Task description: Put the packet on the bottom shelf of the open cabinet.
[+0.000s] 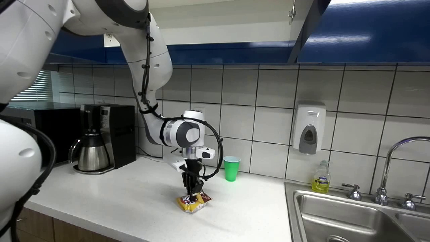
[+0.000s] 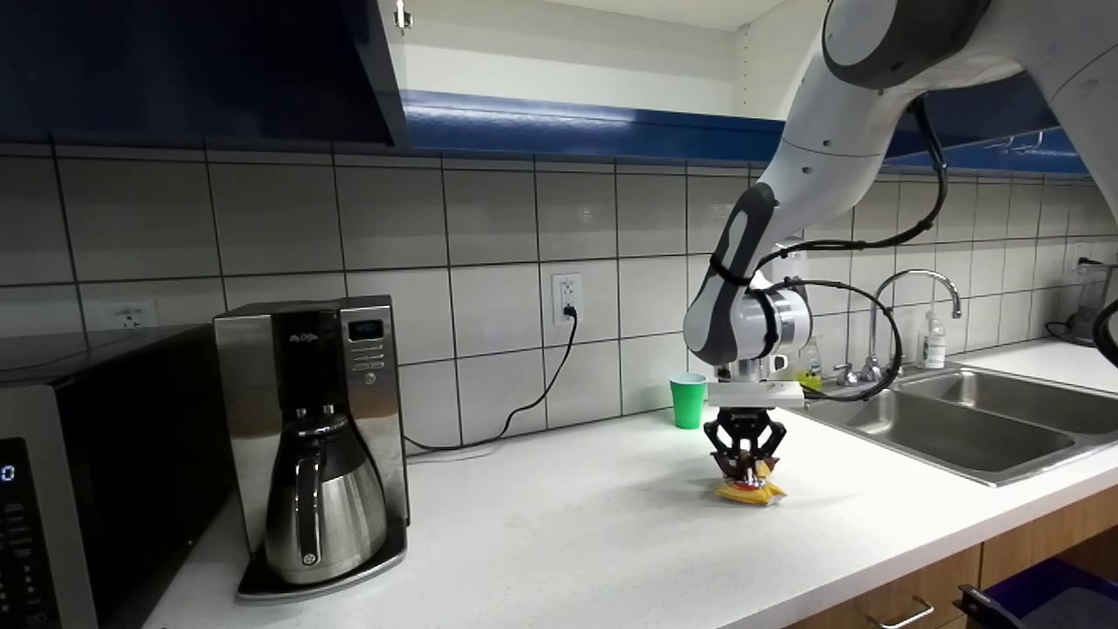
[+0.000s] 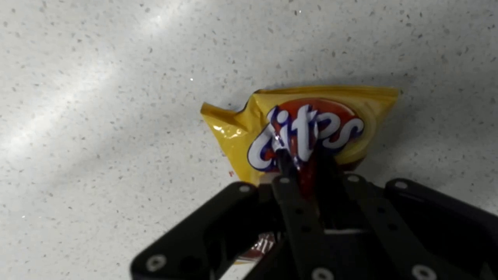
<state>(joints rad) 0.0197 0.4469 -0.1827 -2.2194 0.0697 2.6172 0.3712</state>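
Grasping, I'd say: black two-fingered end effector (image 3: 305, 164) clamped on the crinkled yellow-and-brown snack packet (image 3: 299, 130), down on the speckled white desk (image 3: 116, 202), and next it needs lifting to the blue-edged bottom shelf (image 1: 231, 53) of the open white-lined cabinet (image 2: 568, 61).

White arm (image 2: 830, 131), dark grey joint covers (image 1: 117, 15), strapped black cables (image 1: 146, 67), black hand (image 3: 305, 165), pale screws (image 3: 156, 263)

White speckled countertop (image 2: 541, 542): microwave (image 2: 131, 419), coffee maker (image 2: 316, 437), green cup (image 1: 231, 169), snack packet (image 3: 311, 116); sink (image 1: 294, 215) inset.
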